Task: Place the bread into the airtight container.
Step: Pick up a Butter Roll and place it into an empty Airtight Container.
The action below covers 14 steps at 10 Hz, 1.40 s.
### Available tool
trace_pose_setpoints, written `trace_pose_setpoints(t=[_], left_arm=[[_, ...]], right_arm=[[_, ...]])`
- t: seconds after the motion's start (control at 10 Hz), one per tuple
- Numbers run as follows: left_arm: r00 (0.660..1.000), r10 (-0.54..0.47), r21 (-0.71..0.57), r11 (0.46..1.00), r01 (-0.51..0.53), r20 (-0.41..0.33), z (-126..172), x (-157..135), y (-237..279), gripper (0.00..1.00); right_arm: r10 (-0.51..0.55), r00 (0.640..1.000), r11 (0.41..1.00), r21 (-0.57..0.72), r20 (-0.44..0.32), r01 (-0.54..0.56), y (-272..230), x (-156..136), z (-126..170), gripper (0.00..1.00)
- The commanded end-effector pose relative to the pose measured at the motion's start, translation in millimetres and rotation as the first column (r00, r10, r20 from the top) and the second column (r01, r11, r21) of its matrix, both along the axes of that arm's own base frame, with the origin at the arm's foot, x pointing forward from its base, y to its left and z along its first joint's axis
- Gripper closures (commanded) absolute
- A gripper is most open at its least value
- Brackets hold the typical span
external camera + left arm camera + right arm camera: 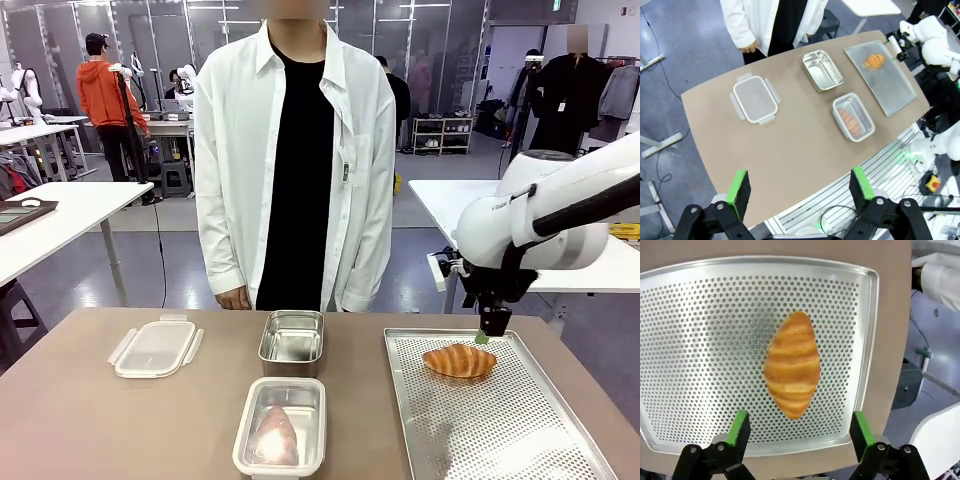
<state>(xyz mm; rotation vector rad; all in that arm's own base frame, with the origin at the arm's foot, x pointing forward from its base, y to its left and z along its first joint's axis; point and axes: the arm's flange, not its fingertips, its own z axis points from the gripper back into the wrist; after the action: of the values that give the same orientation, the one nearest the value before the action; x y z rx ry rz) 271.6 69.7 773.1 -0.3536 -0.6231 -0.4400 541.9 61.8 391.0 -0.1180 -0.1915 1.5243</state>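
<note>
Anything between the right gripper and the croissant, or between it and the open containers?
Nothing visible. The open right gripper hangs over the croissant, bare on the perforated tray. Both containers stand lidless beside the tray, the lid off to their left. The near container already holds a pinkish item; the far container is empty.

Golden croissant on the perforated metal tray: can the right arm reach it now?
Likely yes. The right arm's fingers stand open above the golden croissant, which lies alone on the perforated metal tray; nothing is between them.
</note>
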Motion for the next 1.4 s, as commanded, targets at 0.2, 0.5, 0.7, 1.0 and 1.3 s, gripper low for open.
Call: trace_pose_setpoints(t=[0.2,0.5,0.7,1.0,1.3], left_arm=[[1.0,-0.024,-0.002,1.0,0.024,0.004,0.3,-0.5,0.4,0.0],[1.0,-0.024,-0.002,1.0,0.024,0.004,0.3,-0.5,0.4,0.0],[1.0,-0.024,-0.002,1.0,0.024,0.004,0.3,-0.5,0.4,0.0],[1.0,-0.024,-0.002,1.0,0.024,0.004,0.3,-0.5,0.4,0.0],[1.0,-0.024,-0.002,1.0,0.024,0.004,0.3,-0.5,0.4,0.0]], right_arm=[[-0.093,0.994,0.994,-0.057,-0.056,0.09,8.9,39.2,-24.8,0.0],[-0.112,0.99,0.993,-0.041,-0.088,0.109,5.7,52.4,-42.7,0.0],[-0.115,0.988,0.992,-0.067,-0.107,0.108,5.8,61.4,-57.6,0.0],[-0.141,0.981,0.99,-0.043,-0.131,0.136,3.3,73.6,-71.1,0.0],[-0.155,0.968,0.987,-0.08,-0.199,0.141,3.3,70.5,-80.4,0.0]])
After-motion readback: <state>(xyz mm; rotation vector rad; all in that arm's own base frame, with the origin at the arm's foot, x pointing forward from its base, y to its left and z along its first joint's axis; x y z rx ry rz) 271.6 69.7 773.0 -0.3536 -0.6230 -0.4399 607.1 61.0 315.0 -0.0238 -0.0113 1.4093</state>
